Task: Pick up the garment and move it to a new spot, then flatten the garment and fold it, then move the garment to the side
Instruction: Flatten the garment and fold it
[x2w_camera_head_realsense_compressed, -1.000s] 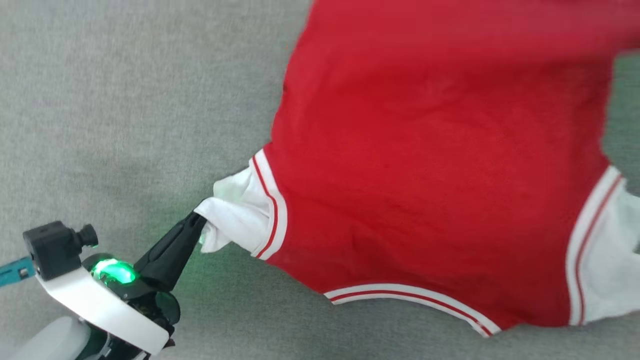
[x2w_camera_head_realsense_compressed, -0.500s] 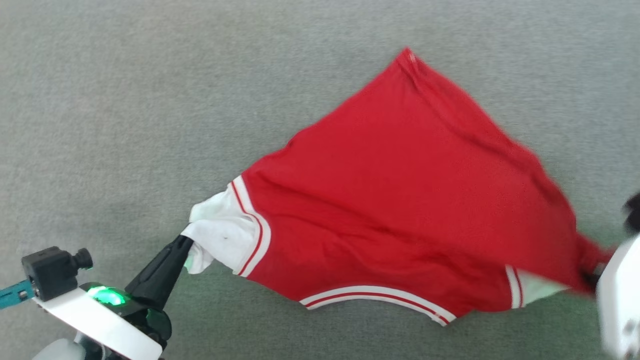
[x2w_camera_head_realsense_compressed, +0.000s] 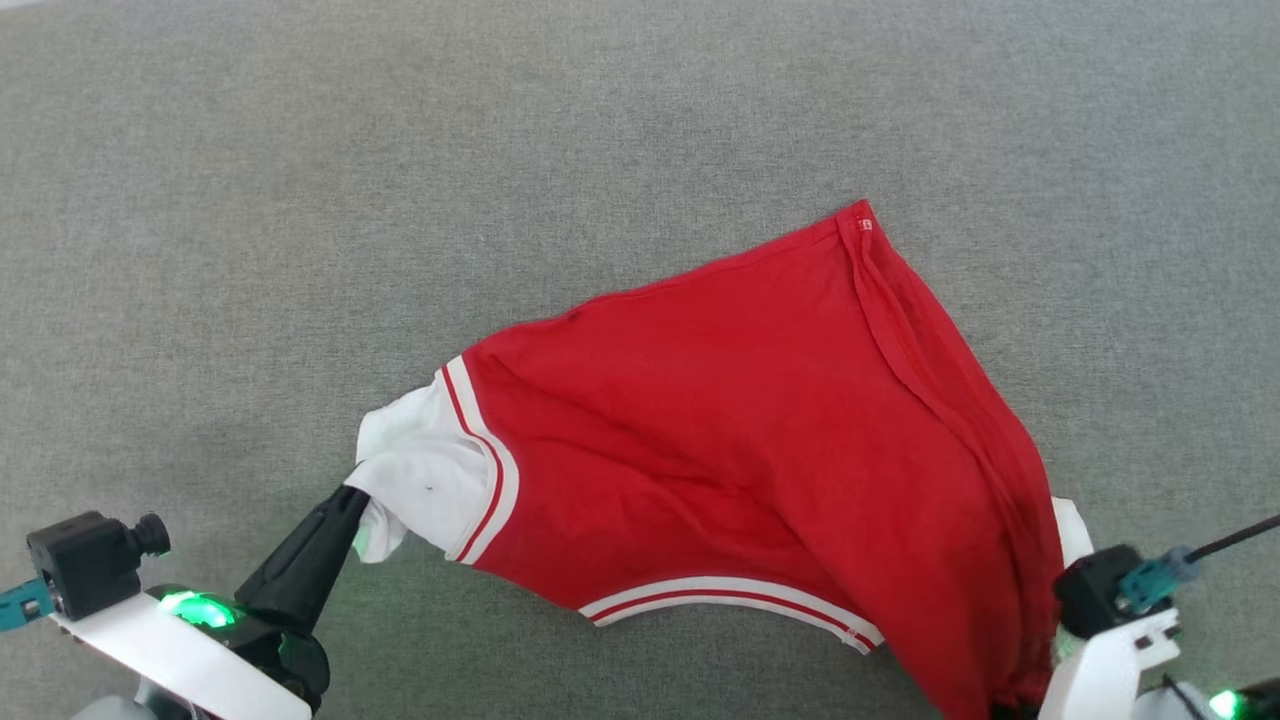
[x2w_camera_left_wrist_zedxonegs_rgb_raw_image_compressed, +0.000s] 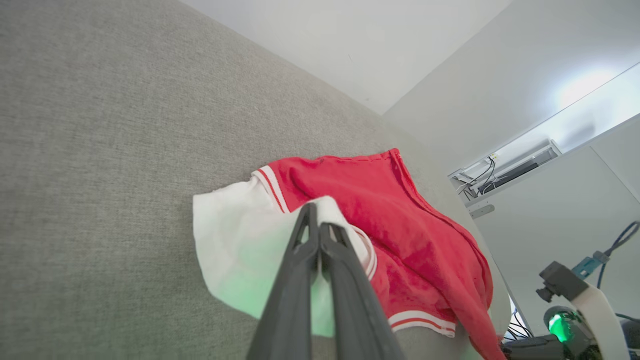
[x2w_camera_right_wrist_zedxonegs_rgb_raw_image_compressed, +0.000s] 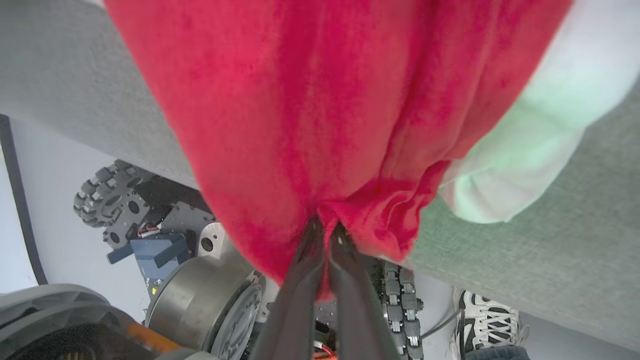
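The garment (x2w_camera_head_realsense_compressed: 720, 440) is a red T-shirt with white sleeves and striped trim, lying spread on the grey cloth-covered table (x2w_camera_head_realsense_compressed: 300, 200). My left gripper (x2w_camera_head_realsense_compressed: 350, 497) is shut on the tip of its left white sleeve (x2w_camera_head_realsense_compressed: 420, 470); the left wrist view shows the fingers (x2w_camera_left_wrist_zedxonegs_rgb_raw_image_compressed: 300, 280) pinching that white cloth. My right gripper (x2w_camera_right_wrist_zedxonegs_rgb_raw_image_compressed: 326, 227) is shut on bunched red fabric at the garment's right end, which hangs over the table's near edge. The right white sleeve (x2w_camera_right_wrist_zedxonegs_rgb_raw_image_compressed: 525, 125) droops beside it. The right fingertips are out of the head view, below its lower edge.
My right wrist mount (x2w_camera_head_realsense_compressed: 1110, 640) sits at the lower right of the head view. Below the table edge, the right wrist view shows my wheeled base (x2w_camera_right_wrist_zedxonegs_rgb_raw_image_compressed: 150, 210) and a person's shoe (x2w_camera_right_wrist_zedxonegs_rgb_raw_image_compressed: 487, 320). Bare grey table lies all around the garment.
The garment has dropped from spread wide and close to the camera to lying on the table. Its right end was drawn to the near edge. The left gripper kept the sleeve.
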